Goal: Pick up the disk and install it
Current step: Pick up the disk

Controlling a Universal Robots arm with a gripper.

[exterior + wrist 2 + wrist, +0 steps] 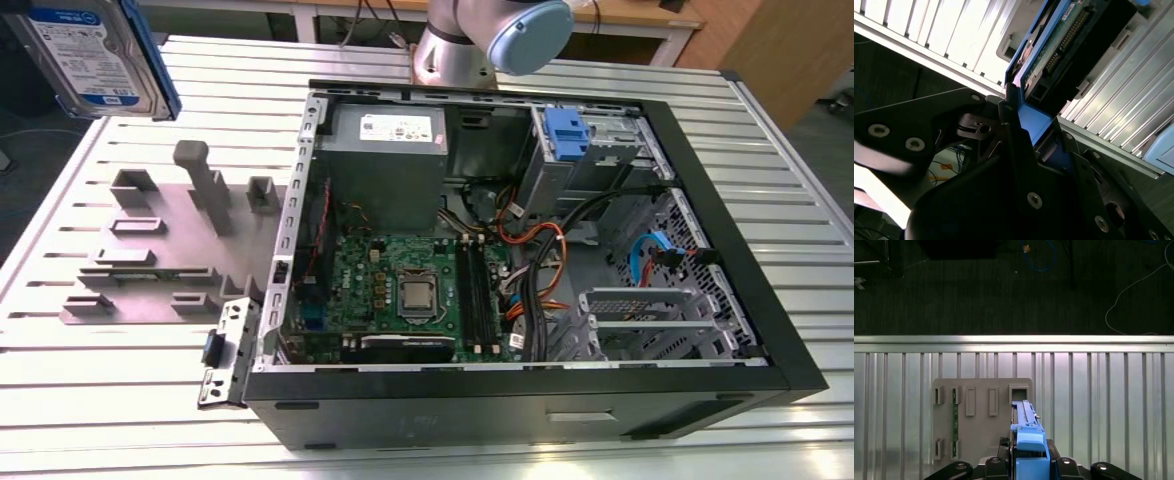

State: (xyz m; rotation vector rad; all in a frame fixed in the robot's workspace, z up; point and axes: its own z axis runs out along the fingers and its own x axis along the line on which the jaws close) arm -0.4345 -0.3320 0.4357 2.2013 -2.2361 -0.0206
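Disk [96, 55] is seen at the upper left of the exterior view, held clear of the slatted table [80, 400] and above the grey fixture plate [147, 270]. Its top is cut off by the frame edge.

Its labelled face is turned toward the exterior camera. Its long axis stands close to upright, leaning slightly, with the free short end hanging downward. In the first wrist view the disk [1026, 422] is seen edge-on. It runs straight away from the gripper [1029, 460] toward the fixture plate [979, 440] below. In the second wrist view its circuit-board face [1054, 45] and a row of connector pins are shown.

The gripper [1036, 125] is closed on the blue carrier at one short end, a finger pressed to each side, so the disk is carried by that end alone.

The pick is judged done and the carry to be the step in hand, with nothing yet installed. The open computer case [747, 250] lies well apart, toward the exterior view's right. Drive bays are seen at its far corner, by the blue latch piece [567, 135], and at the metal cage [654, 320] nearer the lower right. Which one is meant cannot be told.

Installation is judged to call for turning the long axis to match the bay's rails. The cables beside the bays would also have to be cleared.
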